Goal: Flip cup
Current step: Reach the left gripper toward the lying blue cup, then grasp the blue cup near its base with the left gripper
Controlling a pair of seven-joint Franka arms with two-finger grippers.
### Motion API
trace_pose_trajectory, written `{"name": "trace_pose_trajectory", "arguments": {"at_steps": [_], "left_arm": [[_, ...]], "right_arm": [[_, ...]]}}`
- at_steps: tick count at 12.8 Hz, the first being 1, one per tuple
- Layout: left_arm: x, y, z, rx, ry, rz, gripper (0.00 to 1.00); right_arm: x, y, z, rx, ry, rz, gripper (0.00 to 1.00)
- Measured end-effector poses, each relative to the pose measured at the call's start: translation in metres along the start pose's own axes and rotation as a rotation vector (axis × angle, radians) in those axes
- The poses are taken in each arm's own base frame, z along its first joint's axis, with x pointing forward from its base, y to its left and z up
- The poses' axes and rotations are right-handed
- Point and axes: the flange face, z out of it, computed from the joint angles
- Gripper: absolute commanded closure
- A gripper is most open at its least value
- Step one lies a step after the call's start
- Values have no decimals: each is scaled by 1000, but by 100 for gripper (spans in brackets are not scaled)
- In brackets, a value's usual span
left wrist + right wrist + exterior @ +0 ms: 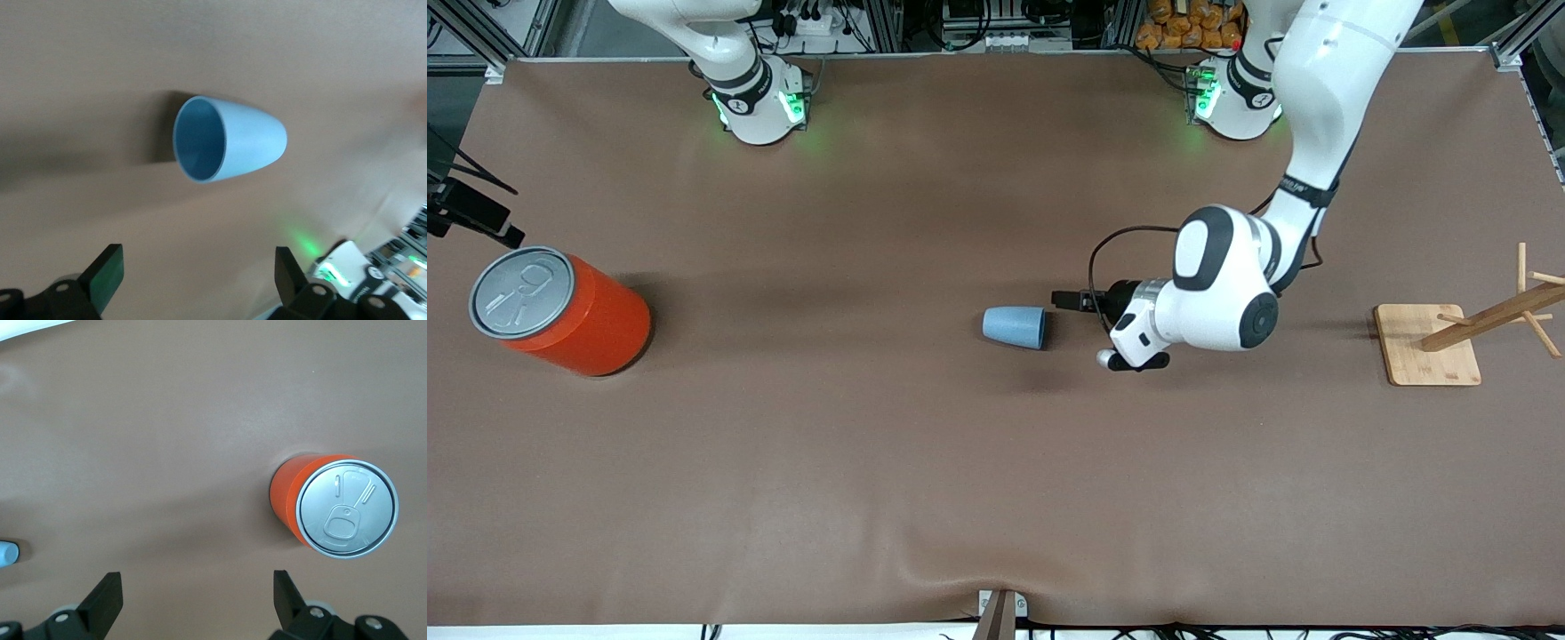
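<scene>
The light-blue cup [1015, 326] lies on its side on the brown table [871, 462], near the middle, with its wide mouth turned toward the left arm's end. My left gripper [1082, 329] is raised well above the table beside that mouth, a short gap away, pointing at it. The left wrist view shows the cup [233, 137] from the side, its mouth to the left; the left gripper [198, 273] is open with nothing between its fingers. In its own wrist view my right gripper [198, 593] is open and empty, high over the table. A sliver of the cup [7, 553] shows at that picture's edge.
A large orange can [560, 311] with a grey lid stands at the right arm's end of the table, also seen from above [333, 510]. A wooden rack on a square base [1427, 347] stands at the left arm's end. The right arm waits, raised high, its gripper at the left edge of the front view.
</scene>
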Motion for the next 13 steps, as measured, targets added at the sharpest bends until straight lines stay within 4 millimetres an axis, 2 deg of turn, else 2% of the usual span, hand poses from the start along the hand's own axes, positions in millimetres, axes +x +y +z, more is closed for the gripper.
{"name": "trace_pose_trajectory", "arguments": {"at_steps": [2, 4, 7, 9, 13], "left_arm": [[8, -9, 13, -51, -7, 23, 0], [14, -16, 22, -112, -9, 65, 4], [22, -25, 34, -167, 2, 99, 13], [24, -26, 39, -181, 19, 99, 23], [28, -25, 50, -238, 29, 110, 28]], "right_arm": [[0, 0, 0, 0, 0, 0, 0], [0, 0, 0, 0, 0, 0, 0], [0, 1, 0, 0, -1, 1, 0], [0, 1, 0, 0, -1, -1, 0], [0, 3, 0, 0, -1, -152, 0]]}}
